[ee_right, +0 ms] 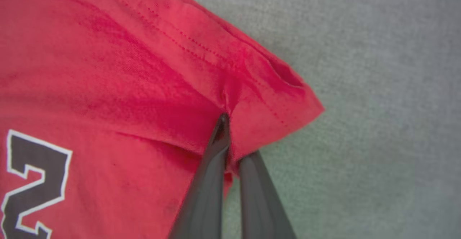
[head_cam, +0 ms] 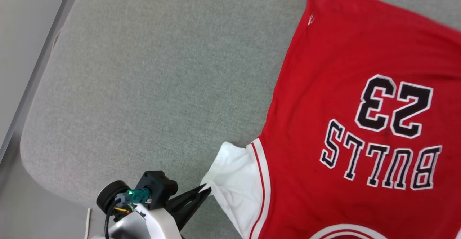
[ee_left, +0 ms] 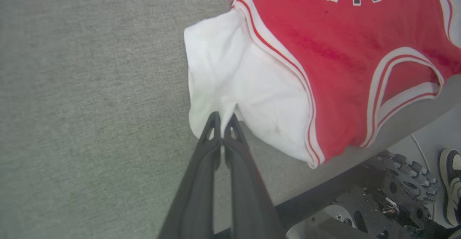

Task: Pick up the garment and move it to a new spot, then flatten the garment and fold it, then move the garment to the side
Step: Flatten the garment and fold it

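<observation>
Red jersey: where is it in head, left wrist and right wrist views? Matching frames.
Head view: garment fills the right half, white sleeve at bottom centre.
Left wrist view: upper right; left claw shut on the sleeve edge.
Right wrist view: left side and top; right claw shut on its hem.
Shared landmark: the black, white-edged lettering.

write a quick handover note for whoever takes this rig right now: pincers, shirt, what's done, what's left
Pincers: the left pincer is shut on the edge of the white sleeve; the right pincer is shut on red fabric by the hem corner.
Where: the garment lies spread print side up on the grey surface, neck end at the near edge, wrinkled at both pinches.
Done: laid out, both grips on. Whether it has reached its new spot, I cannot tell.
Left: smooth it flat, fold it, move it to the side.
</observation>
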